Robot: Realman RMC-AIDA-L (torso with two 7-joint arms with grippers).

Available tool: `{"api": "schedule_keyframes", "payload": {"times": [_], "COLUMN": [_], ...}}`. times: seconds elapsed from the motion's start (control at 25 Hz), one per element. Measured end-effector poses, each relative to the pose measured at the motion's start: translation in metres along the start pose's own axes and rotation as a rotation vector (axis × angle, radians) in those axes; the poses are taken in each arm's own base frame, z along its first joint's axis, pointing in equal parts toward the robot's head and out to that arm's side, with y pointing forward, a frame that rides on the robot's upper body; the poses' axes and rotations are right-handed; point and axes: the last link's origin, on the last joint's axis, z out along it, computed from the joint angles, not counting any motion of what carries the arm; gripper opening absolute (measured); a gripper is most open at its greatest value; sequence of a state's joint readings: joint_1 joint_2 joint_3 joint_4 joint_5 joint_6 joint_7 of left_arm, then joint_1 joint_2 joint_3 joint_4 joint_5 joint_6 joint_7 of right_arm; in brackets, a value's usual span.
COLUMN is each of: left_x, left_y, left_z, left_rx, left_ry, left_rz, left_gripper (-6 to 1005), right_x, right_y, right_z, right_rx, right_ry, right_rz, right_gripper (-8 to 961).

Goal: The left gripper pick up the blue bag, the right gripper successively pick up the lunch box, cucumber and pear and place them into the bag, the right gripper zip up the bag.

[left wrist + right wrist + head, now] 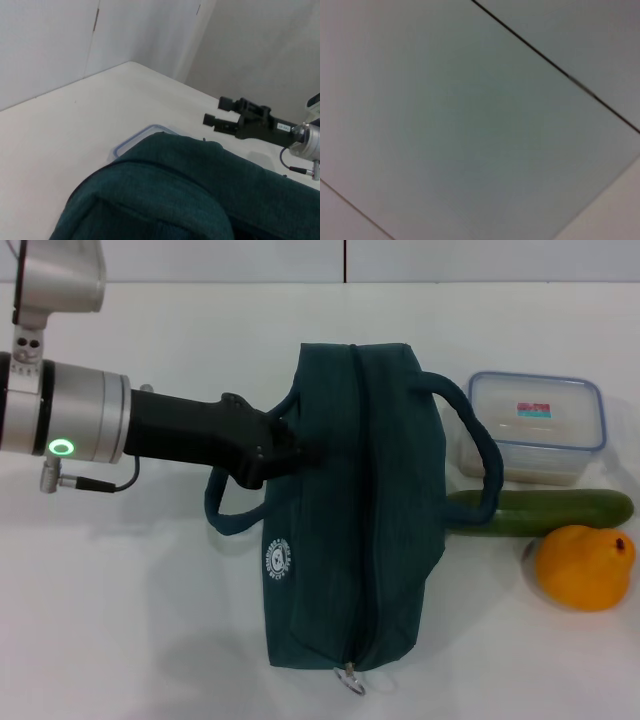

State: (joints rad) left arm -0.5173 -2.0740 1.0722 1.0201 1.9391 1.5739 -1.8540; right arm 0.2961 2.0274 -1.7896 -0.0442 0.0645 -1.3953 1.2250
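The blue bag [350, 510] lies on the white table, its zipper running down the middle to a metal ring pull [352, 677] at the near end. My left gripper [292, 452] reaches in from the left and meets the bag's left edge by one loop handle [225, 520]. In the left wrist view the bag's fabric [165, 195] fills the foreground. Right of the bag are the lunch box [535, 425], the cucumber [560, 512] and the pear [585, 567]. My right gripper [216, 111] shows only far off in the left wrist view, open and holding nothing.
The bag's right handle [480, 455] drapes over the cucumber's end and rests beside the lunch box. A corner of the lunch box rim [131, 142] peeks past the bag. The right wrist view shows only a plain pale surface with dark seams.
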Motion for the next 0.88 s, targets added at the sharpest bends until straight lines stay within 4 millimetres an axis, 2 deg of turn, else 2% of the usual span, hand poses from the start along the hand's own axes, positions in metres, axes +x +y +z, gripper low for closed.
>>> {"api": "schedule_keyframes", "payload": {"times": [0.28,0.72,0.88], "left_x": [-0.002,-0.006,-0.006], "left_y": [0.001,0.001,0.002], "left_z": [0.001,0.000,0.000], "left_rx": [-0.002,0.001,0.000], "left_ry": [0.002,0.002,0.004], "left_rz": [0.007,-0.003,-0.005], "left_gripper": [41,43,43], "right_x": [0.018,0.010,0.024], "right_y": [0.007,0.020,0.033], "right_z": [0.018,0.008,0.020], "right_rx": [-0.017,-0.117,-0.214], "right_ry": [0.114,0.041,0.163], "right_rz": [-0.018,-0.118,-0.174], "right_gripper": [858,847,844]}}
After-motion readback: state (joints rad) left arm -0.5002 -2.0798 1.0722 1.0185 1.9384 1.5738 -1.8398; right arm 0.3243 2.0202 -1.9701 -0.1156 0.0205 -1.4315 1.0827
